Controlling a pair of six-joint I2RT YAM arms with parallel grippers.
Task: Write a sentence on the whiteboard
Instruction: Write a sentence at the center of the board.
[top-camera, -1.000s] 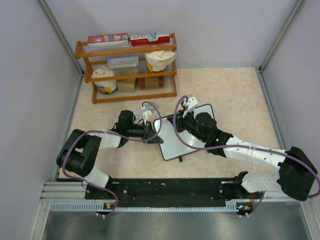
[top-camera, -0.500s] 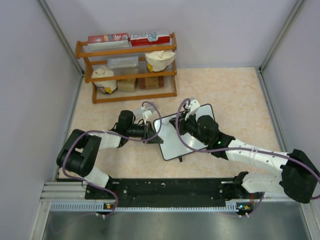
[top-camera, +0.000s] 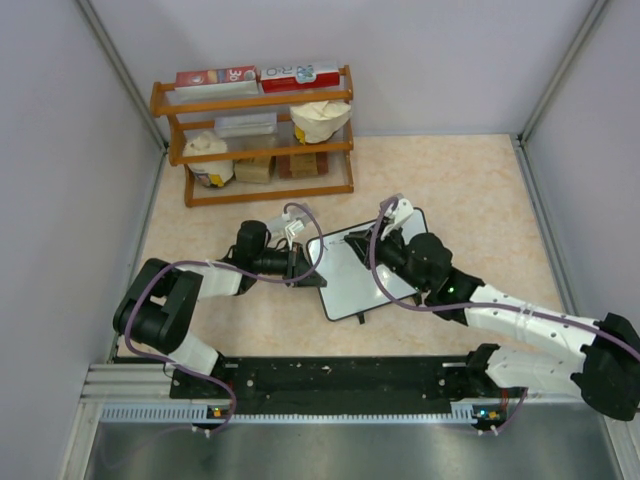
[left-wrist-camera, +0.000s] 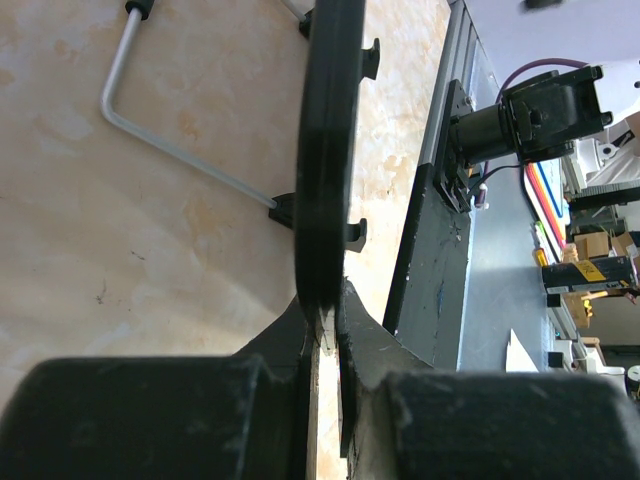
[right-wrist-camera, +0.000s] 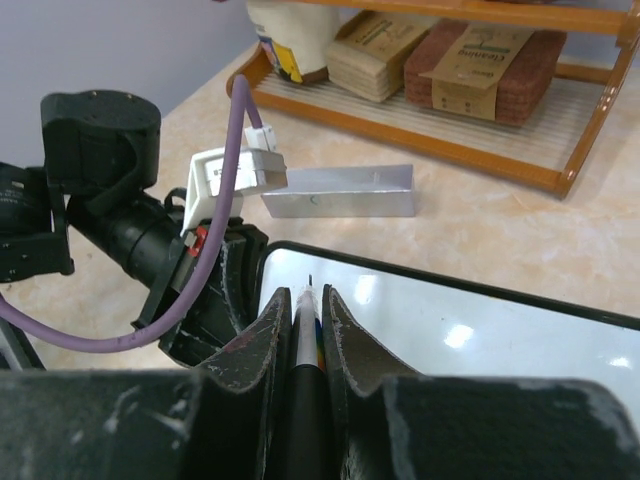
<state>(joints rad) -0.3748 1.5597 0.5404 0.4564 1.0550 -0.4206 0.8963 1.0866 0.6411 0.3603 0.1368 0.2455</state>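
The whiteboard (top-camera: 350, 280) stands leaning back on the table, white with a thin black frame. My left gripper (top-camera: 312, 268) is shut on its left edge; in the left wrist view the board shows edge-on as a black strip (left-wrist-camera: 325, 150) between my left gripper's (left-wrist-camera: 326, 302) jaws. My right gripper (top-camera: 380, 250) is shut on a marker (right-wrist-camera: 308, 320), tip pointing forward at the board (right-wrist-camera: 480, 320) near its far left corner. No sentence shows on the part of the board that I see.
A wooden shelf (top-camera: 255, 135) with boxes and bags stands at the back left. A small grey box (right-wrist-camera: 340, 192) lies between shelf and board. The board's wire stand (left-wrist-camera: 170, 150) sticks out behind it. Purple cables loop over both wrists.
My right gripper with the marker has moved to the right over the board, uncovering more of the white surface. The left gripper and the board have not moved.
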